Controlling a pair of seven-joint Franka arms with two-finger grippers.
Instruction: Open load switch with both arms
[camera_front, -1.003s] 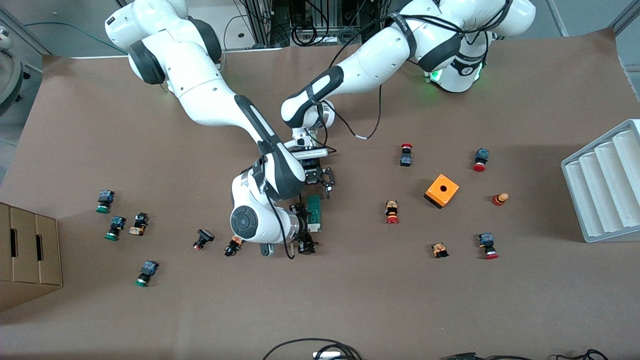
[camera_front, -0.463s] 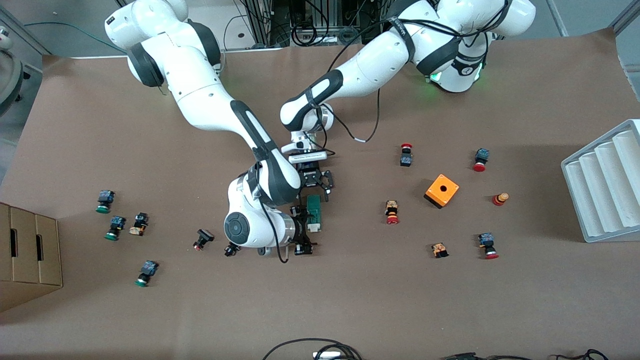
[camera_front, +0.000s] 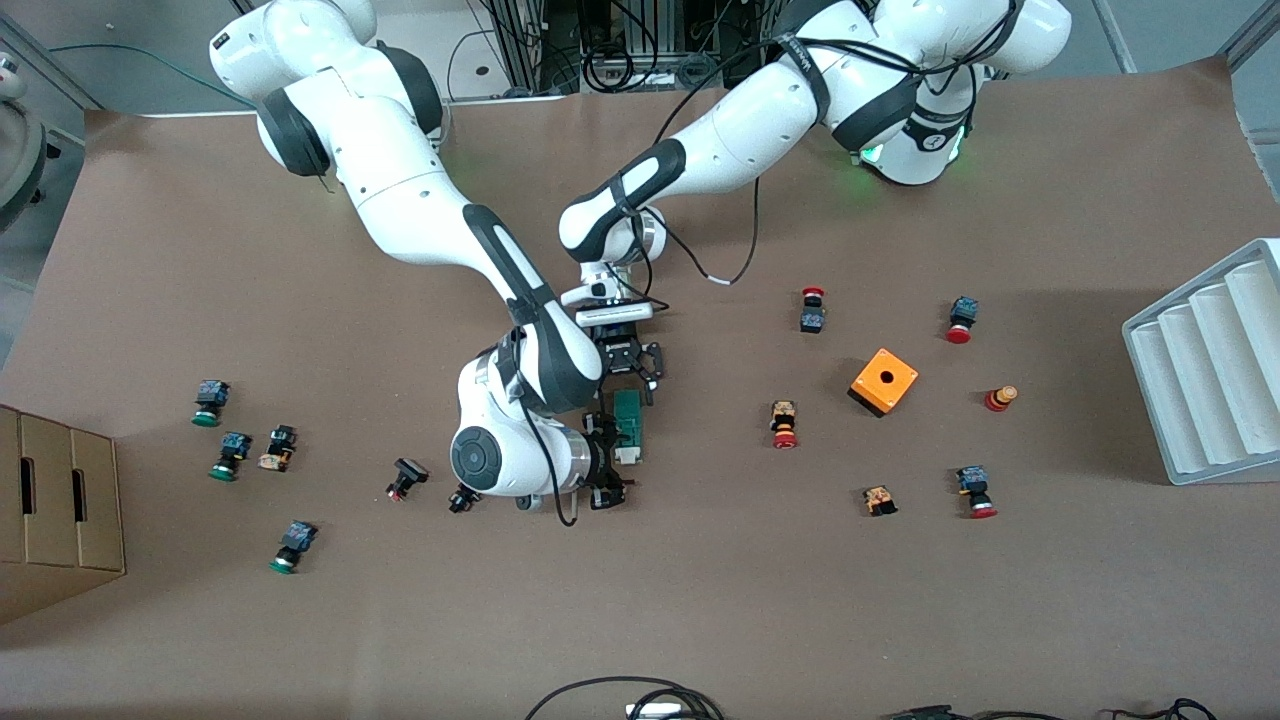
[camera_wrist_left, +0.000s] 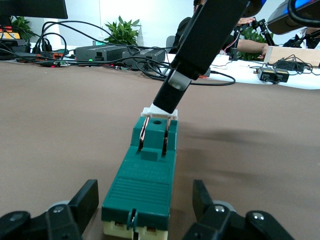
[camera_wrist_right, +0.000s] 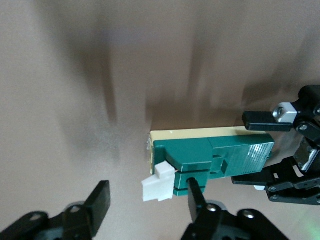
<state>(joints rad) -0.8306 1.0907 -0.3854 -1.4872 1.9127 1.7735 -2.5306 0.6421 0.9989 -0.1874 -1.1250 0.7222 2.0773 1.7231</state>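
Note:
The load switch (camera_front: 628, 420), a narrow dark-green block on a cream base, lies flat mid-table. Its white tab (camera_wrist_right: 157, 187) is at the end nearer the front camera. My left gripper (camera_front: 631, 368) is low over the other end, and in the left wrist view its fingers (camera_wrist_left: 86, 202) straddle the switch (camera_wrist_left: 150, 165) with a gap on each side. My right gripper (camera_front: 607, 458) sits at the tab end. The tab lies between its fingers (camera_wrist_right: 100, 202), one of them close against the green body (camera_wrist_right: 215, 155) and the other well clear. Both grippers are open.
Small red- and green-capped push buttons are scattered toward both ends of the table; the closest (camera_front: 464, 497) lies beside the right wrist. An orange cube box (camera_front: 884, 381) stands toward the left arm's end, with a white ridged tray (camera_front: 1210, 360) at that edge. A cardboard box (camera_front: 55, 510) sits at the right arm's end.
Both grippers' fingers have drawn in around the ends of the switch. The right wrist has come down a little and turned slightly. The switch has not moved.

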